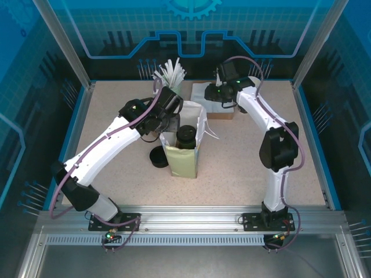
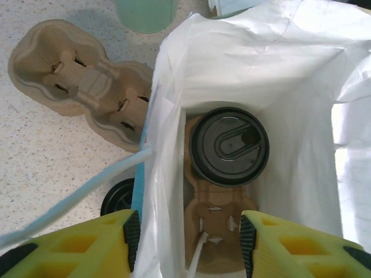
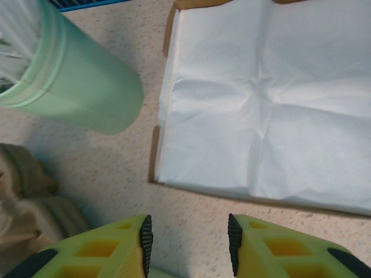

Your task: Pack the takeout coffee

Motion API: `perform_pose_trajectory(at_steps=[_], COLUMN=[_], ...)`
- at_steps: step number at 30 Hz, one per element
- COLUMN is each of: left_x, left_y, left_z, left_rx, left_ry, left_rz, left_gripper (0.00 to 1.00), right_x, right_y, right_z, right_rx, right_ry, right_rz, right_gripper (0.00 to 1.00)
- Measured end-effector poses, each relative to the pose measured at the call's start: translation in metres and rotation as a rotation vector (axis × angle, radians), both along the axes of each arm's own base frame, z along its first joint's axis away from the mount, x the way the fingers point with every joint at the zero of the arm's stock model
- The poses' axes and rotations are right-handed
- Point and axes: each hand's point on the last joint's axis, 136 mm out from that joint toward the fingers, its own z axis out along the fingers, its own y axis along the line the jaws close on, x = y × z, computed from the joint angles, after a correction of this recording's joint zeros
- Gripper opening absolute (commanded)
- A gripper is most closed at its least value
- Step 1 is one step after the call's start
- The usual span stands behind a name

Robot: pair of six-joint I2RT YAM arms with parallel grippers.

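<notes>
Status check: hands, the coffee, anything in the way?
Left hand open over the white bag, bag wall between its jaws. Right hand open, empty, by the napkins. Coffee lidded, seated in carrier inside bag.

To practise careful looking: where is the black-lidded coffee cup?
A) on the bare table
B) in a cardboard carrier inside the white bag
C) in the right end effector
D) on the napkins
B: the left wrist view shows the coffee cup seated in a cardboard carrier inside the white bag.
</notes>
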Motion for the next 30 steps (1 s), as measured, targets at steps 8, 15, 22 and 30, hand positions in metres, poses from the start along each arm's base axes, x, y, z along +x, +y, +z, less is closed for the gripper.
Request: perform_pose_trajectory(at_steps=[8,15,22,30], left_x=[-0.013,-0.025,-0.038,-0.039], left_y=[-0.016,-0.02,-0.009,0.012], left_z=[0.03,0.071,0.105,0.114], left_rx=[-0.142,-0.274,-0.334,-0.327], left_ry=[-0.012,-0.091,-0.196,-0.239], left_rz=[-0.073,-0.155,-0.203,-0.179], left_gripper=[0.64,0.66,0.67,0.68], right_x=[0.04,0.066,0.072,0.089], right_y=[-0.005,-0.007,-0.014,-0.012], right_z=[-0.031,-0.072,-0.099,-0.103], right_rx=[-0.121,-0.206,-0.28,-0.291], right_ry=[0.002,0.034,0.053,0.016], right_rz=[-0.032,-0.037,-0.042,-0.047], right_gripper=[0.49,0.55,0.68,0.68])
